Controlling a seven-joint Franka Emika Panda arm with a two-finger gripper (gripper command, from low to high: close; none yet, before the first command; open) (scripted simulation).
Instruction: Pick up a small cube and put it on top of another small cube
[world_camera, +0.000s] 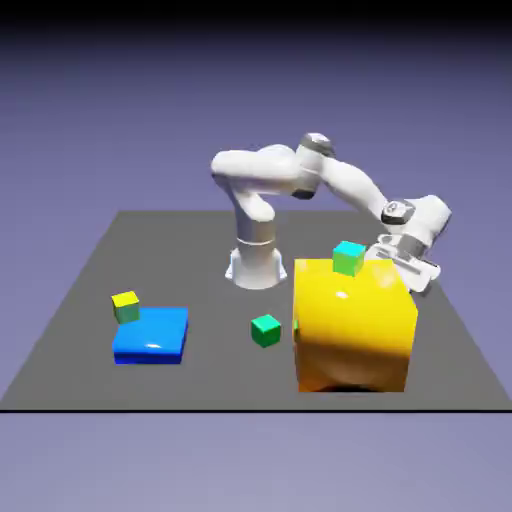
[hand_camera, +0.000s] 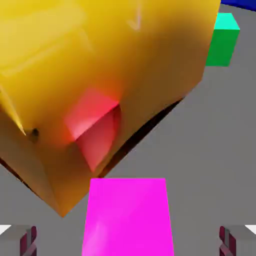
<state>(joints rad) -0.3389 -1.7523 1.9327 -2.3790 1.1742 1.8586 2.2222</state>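
Observation:
In the hand view the magenta-pink small cube (hand_camera: 127, 217) lies on the grey table, large, between my two fingertips (hand_camera: 28, 241). My gripper (hand_camera: 127, 246) is open, and both tips stand well clear of the cube's sides. Close behind the cube rises the big yellow block (hand_camera: 100, 65), whose glossy face mirrors it in pink. In the exterior view my gripper (world_camera: 408, 268) is low behind the yellow block (world_camera: 355, 325), at that view's right. There the block hides the magenta cube. A small green cube (world_camera: 265, 330) sits on the table.
A cyan-topped green cube (world_camera: 349, 258) rests on top of the yellow block. A flat blue block (world_camera: 151, 334) lies at the exterior view's left, with a yellow-topped cube (world_camera: 126, 306) at its far corner. The hand view shows the green table cube (hand_camera: 222, 40) beyond the yellow block.

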